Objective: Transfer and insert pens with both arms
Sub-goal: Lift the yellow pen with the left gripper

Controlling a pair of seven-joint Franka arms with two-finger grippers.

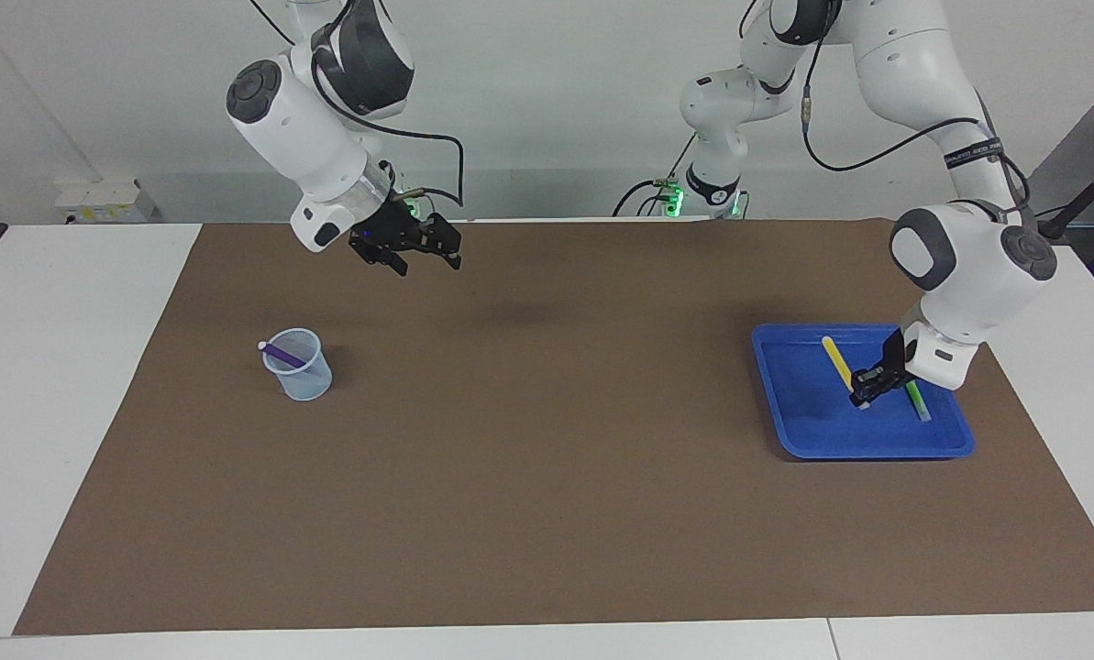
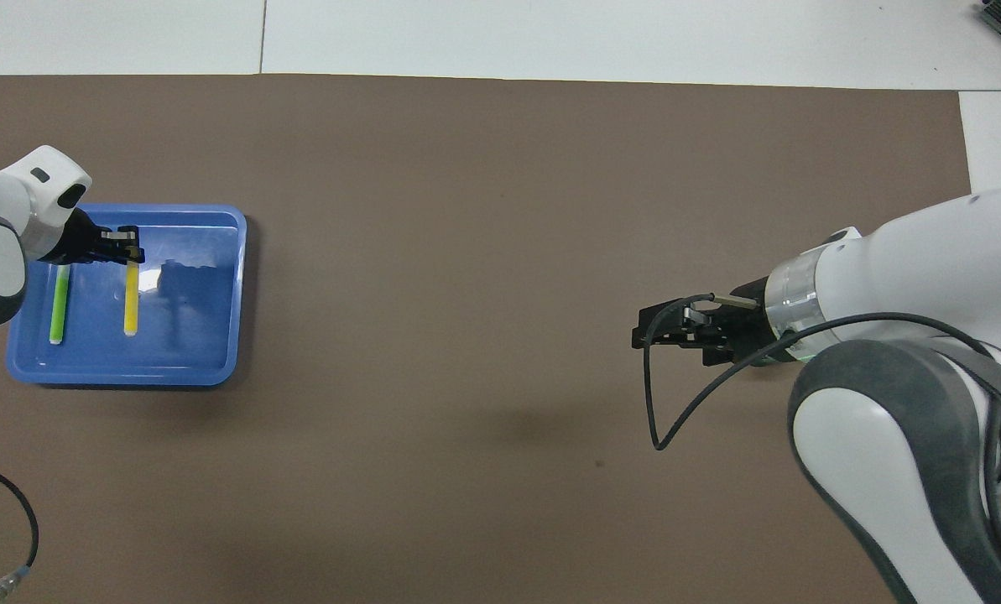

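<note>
Facing view only: clear cup (image 1: pixel 300 365) with purple pen (image 1: pixel 282 353) leaning in it, whitish tip toward 10 o'clock. Left gripper (image 1: pixel 863 396) clamped on yellow pen (image 1: pixel 837 361) over blue tray (image 1: pixel 803 431), pen slanting toward 11 o'clock.

Overhead view: cup hidden by right arm. Yellow pen (image 2: pixel 131 298) runs 12–6; green pen (image 2: pixel 59 304) parallel beside it, flat in tray (image 2: pixel 198 352). Right gripper (image 2: pixel 647 327) spread wide, empty, waiting above mat.
</note>
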